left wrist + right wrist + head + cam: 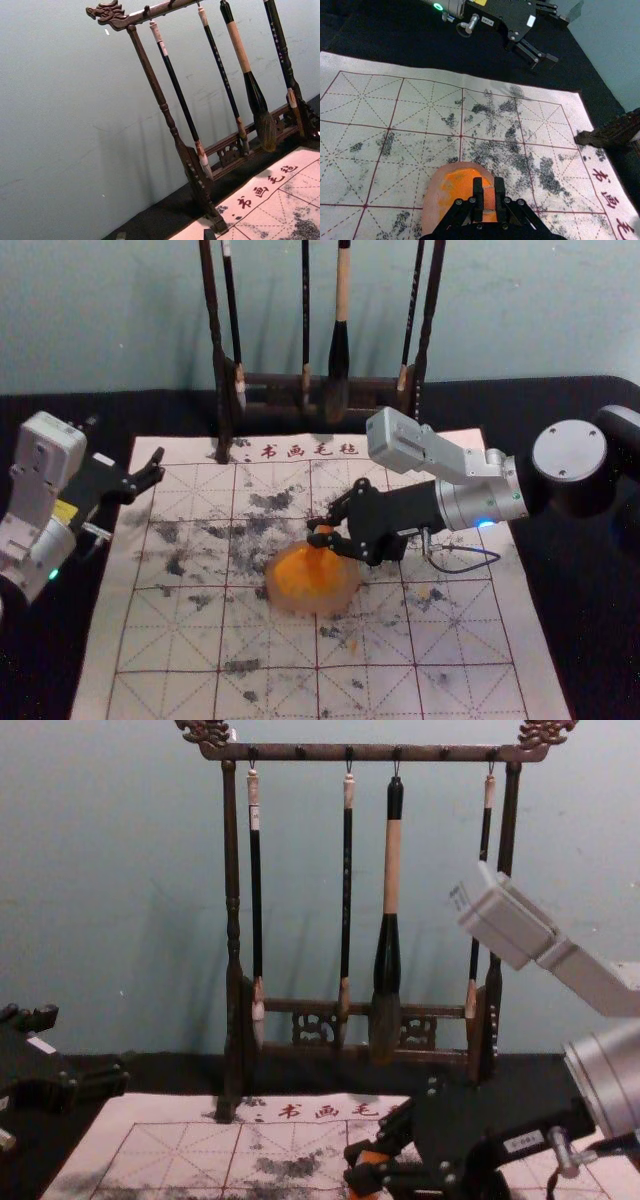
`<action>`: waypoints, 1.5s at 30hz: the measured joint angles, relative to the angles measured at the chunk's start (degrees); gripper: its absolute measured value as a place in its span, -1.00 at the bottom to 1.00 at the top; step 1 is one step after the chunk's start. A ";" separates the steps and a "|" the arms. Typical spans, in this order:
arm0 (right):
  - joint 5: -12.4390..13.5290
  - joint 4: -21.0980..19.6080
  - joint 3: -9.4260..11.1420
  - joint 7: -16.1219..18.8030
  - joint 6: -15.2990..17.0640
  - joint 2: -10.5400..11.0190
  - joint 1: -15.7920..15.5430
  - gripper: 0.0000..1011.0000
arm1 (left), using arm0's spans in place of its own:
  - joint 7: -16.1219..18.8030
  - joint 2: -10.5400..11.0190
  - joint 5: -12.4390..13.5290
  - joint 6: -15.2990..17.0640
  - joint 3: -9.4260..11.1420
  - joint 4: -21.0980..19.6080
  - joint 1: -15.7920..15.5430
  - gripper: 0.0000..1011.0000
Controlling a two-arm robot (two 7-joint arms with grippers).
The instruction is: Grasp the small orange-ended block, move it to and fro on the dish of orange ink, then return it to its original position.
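Head view: right gripper (320, 533) clamped on block (489, 198) — dish's (300, 592) 12 o'clock. Left gripper (158, 468) parked, spread — 10 o'clock from dish.

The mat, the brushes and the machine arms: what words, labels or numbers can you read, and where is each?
"书画毛毡": red characters along the far edge of the mat.
Too small or blurred to read: characters on the brush handles; white labels on the left gripper and right gripper; print on the right arm's grey housing.
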 joint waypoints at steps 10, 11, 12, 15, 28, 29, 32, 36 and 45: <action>-0.07 -0.85 0.48 -0.14 0.00 0.64 -0.31 -0.74 | 0.00 0.00 0.00 0.00 0.00 0.00 0.00 0.98; -0.06 -0.95 0.51 -0.14 0.00 0.67 -0.33 -0.74 | 0.00 0.00 0.00 0.00 0.00 0.00 0.00 0.98; -0.01 -1.28 0.58 -0.13 0.00 0.79 -0.37 -0.74 | 0.00 0.00 0.00 0.00 0.00 0.00 0.00 0.98; 0.12 -1.95 0.77 -0.12 0.00 1.07 -0.46 -0.74 | 0.00 0.00 0.00 0.00 0.00 0.00 0.00 0.98; 3.13 -9.14 4.08 -0.58 -1.11 5.87 -2.09 -0.74 | 0.00 0.00 0.00 0.00 0.00 0.00 0.00 0.98; 3.32 -9.63 4.37 -0.68 -1.18 6.29 -2.23 -0.74 | 0.00 0.00 0.00 0.00 0.00 0.00 0.00 0.98; 3.89 -10.93 5.11 -0.95 -1.38 7.57 -2.78 -0.74 | 0.00 0.00 0.00 0.00 0.00 0.00 0.00 0.98; 4.76 -13.29 6.71 -1.47 -1.77 10.36 -4.10 -0.74 | 0.00 0.00 0.00 0.00 0.00 0.00 0.00 0.98; 5.73 -16.15 9.45 -2.34 -2.44 15.38 -7.12 -0.74 | 0.00 0.00 0.00 0.00 0.00 0.00 0.00 0.98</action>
